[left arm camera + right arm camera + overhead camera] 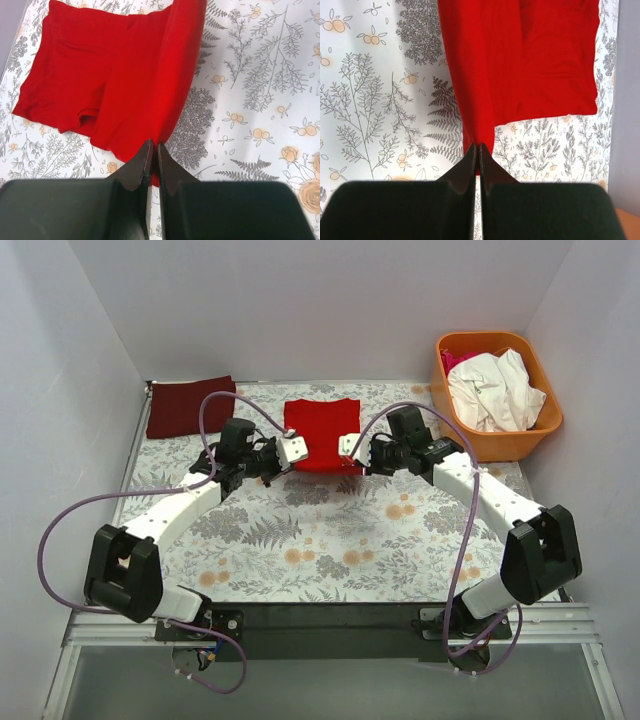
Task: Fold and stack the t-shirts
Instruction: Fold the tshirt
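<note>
The bright red t-shirt (322, 433) lies partly folded at the table's far middle. My left gripper (293, 451) is shut on its near left corner, and that edge rises off the cloth (125, 75) toward the fingers (145, 157). My right gripper (347, 447) is shut on the near right corner, the red cloth (520, 60) stretching up from its fingers (486, 162). A dark maroon t-shirt (190, 406) lies folded at the far left. A white t-shirt (495, 390) sits crumpled in the orange tub (545, 425).
The table carries a flowered cover (330, 540). The orange tub stands at the far right by the wall, with a bit of pink cloth (456, 360) in its back corner. White walls close in the left, back and right sides.
</note>
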`<act>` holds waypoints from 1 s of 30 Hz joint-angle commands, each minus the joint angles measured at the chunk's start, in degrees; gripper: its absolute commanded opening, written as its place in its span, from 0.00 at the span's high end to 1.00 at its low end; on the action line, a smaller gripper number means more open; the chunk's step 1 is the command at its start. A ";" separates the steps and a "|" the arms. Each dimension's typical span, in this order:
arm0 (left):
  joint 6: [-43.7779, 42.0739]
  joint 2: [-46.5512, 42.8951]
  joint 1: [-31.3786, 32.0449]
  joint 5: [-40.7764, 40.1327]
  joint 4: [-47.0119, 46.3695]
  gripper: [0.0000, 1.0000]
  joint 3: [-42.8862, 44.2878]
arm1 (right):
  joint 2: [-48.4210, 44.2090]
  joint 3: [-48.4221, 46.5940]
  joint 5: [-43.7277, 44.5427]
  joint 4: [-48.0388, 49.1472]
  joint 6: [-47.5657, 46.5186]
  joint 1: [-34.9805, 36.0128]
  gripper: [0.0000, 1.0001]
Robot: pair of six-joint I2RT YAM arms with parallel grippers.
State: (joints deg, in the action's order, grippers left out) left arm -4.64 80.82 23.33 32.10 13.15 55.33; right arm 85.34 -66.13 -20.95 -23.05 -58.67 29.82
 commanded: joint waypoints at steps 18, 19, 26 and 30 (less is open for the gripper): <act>9.47 -26.76 4.79 6.58 27.72 1.00 1.09 | -27.69 4.44 1.43 -22.21 5.94 10.69 0.99; 10.00 -26.33 4.79 6.75 28.59 1.00 1.79 | -27.08 3.82 3.00 -22.22 5.68 10.69 0.99; 9.93 -19.40 4.18 0.51 24.83 1.00 4.61 | -17.86 -0.49 2.14 -21.78 -0.73 8.59 0.99; 6.59 -14.39 2.86 0.86 22.36 1.00 5.66 | -13.98 -0.93 1.09 -21.34 -3.89 4.29 0.99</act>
State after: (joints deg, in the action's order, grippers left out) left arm 4.38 64.01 27.51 34.65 37.21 58.57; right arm 70.04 -64.73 -19.88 -43.16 -58.65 37.10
